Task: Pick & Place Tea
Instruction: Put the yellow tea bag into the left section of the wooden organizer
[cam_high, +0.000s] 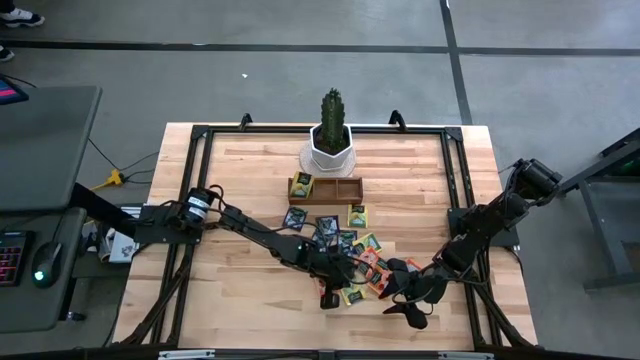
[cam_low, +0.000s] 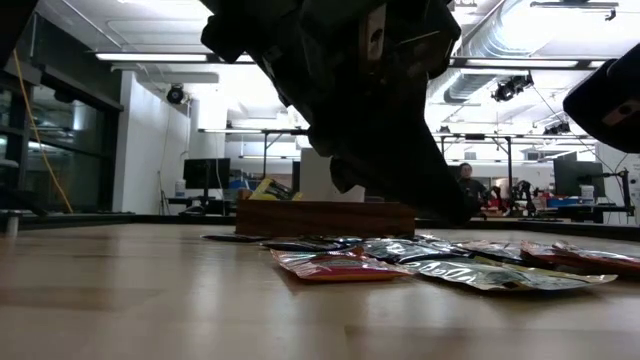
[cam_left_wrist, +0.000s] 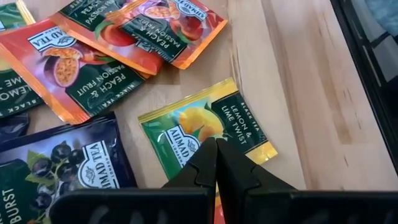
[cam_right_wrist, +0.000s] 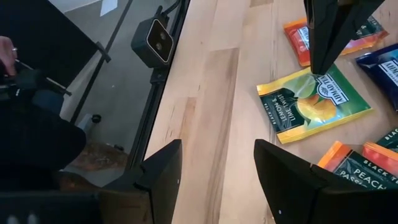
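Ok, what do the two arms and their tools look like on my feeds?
Both arms are dark, jointed links. The left arm has a pale-labelled cylindrical joint near its base. The left tool has black wedge fingers tapering to points. The right tool has broad, flat black fingers with angled tips.

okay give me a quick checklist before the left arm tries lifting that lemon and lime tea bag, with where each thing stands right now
1. Left gripper shut, fingertips just above the lemon and lime sachet: not ready.
2. Sachet actually pinched between the fingers: no.
3. Sachet free of neighbours: ok, no peach sachet or blue sachet overlaps it.
4. Right gripper open, empty and clear of the sachet: ok, it sits over bare table beside it.
5. Wooden tray has room: ok, the middle and right compartments look empty.
6. Lift path clear of the right arm: cannot tell, the two grippers are close together.
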